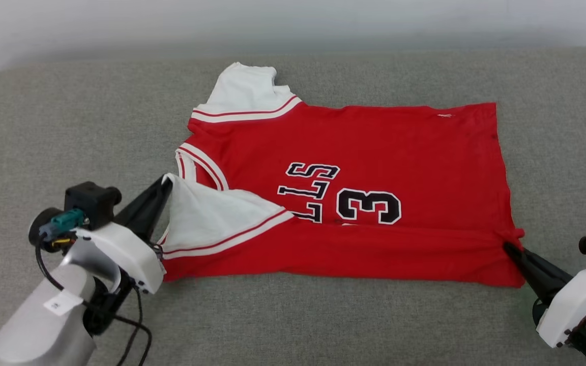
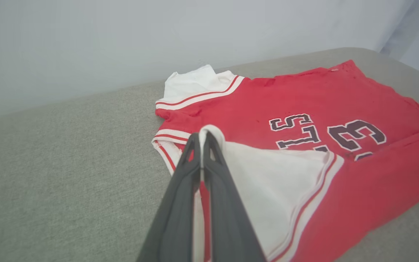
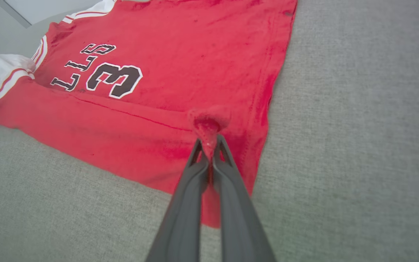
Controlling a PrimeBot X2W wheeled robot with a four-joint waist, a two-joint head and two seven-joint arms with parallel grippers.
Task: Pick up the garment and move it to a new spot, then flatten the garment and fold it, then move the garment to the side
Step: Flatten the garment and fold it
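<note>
**Head view.** The garment lies spread across the middle of the grey padded surface, neck toward the robot's left and hem toward its right. Its near long edge is turned over onto the body and covers the lower part of the lettering. The left gripper sits at the tip of the near sleeve. The right gripper sits at the near hem corner. The far sleeve is rumpled at its outer edge.

**Left wrist view.** The fingers are pressed together on the white sleeve edge, with only a narrow rim of cloth caught at the tips.

**Right wrist view.** The fingers are clamped on a small puckered bunch of red cloth at the hem.

**Risks.**
- Both holds look shallow. Tension between the two arms would likely pull the sleeve rim free first.
- Unequal travel of the arms would skew the fold line.
- Carrying the edge too low over the coarse surface could drag the under layer and wrinkle it.
- The rumpled far sleeve, if not smoothed, would probably be trapped inside the next fold.
</note>
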